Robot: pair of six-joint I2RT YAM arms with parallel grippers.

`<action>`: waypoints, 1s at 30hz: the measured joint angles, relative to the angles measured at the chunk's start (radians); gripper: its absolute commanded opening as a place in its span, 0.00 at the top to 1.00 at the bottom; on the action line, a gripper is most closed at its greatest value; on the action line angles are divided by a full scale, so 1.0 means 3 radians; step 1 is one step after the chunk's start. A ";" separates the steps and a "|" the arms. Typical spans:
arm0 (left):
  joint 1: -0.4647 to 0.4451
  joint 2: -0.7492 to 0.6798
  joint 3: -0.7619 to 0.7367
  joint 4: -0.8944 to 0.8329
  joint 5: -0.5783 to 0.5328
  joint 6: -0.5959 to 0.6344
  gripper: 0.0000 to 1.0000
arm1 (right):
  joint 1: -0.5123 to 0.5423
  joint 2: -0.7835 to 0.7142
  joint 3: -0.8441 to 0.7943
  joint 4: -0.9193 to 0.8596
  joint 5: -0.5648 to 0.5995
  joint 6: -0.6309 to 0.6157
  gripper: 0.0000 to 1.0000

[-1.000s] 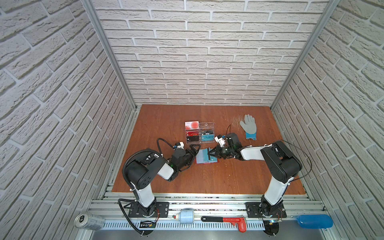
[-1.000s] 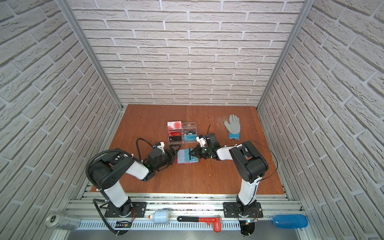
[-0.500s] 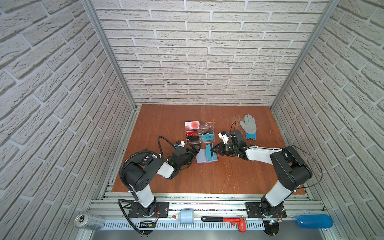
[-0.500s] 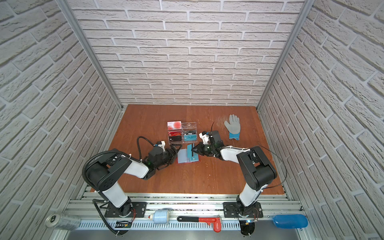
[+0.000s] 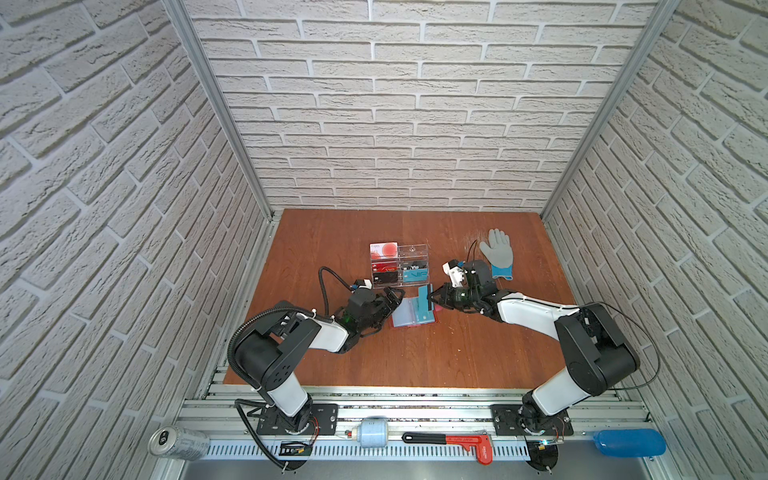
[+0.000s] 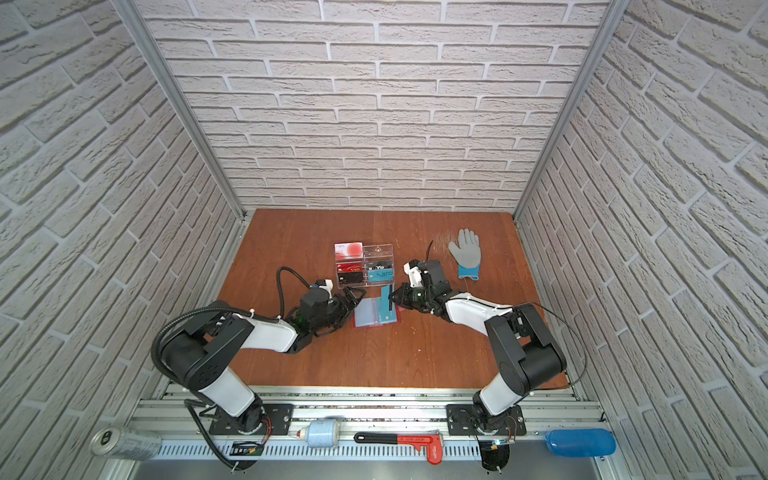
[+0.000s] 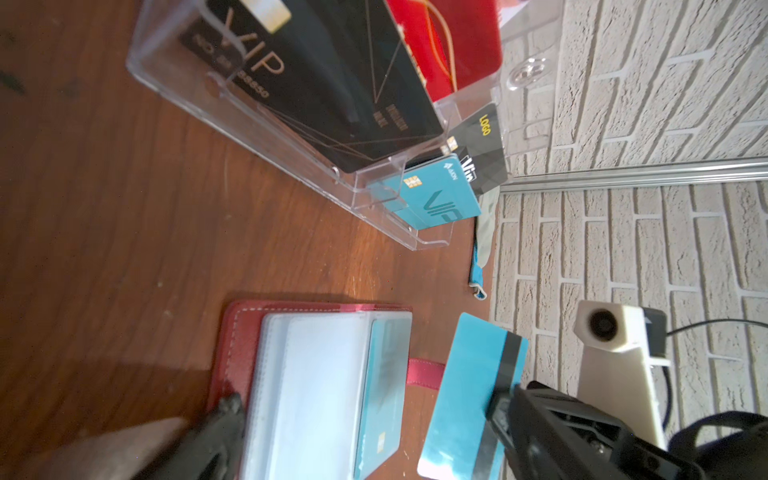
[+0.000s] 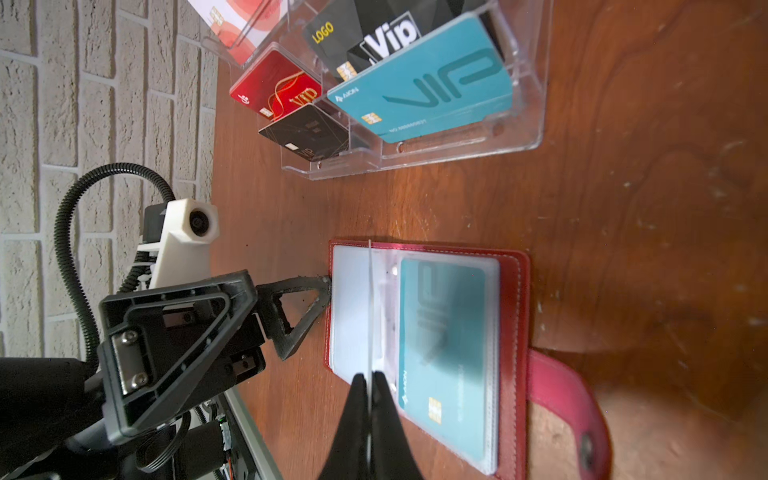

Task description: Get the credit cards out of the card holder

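We find the card holder [image 5: 405, 318] open and flat near the middle of the table [image 5: 415, 374], just beside the clear stand [image 5: 411, 257]. The right end effector [image 8: 369, 380] is clenched on a striped teal card [image 7: 469, 395], held on edge above the sleeves. The left end effector [image 5: 390, 307] is released, one finger [image 8: 299, 284] touching the holder's edge. We judge the cards light, stiff and slick, so the sleeved card [image 8: 446, 353] is best pinched at its edge with the holder pinned.

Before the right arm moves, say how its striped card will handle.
The striped card is probably stiff: pinched near one edge by the right gripper, it shows no bend. Likely light: edge-on, a thin line. Its shiny face may slip.
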 measured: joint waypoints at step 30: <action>-0.0670 0.0206 0.1102 -0.0529 -0.0579 -0.0131 0.02 | 0.0000 -0.1375 -0.0481 -0.0064 0.1568 0.0361 0.94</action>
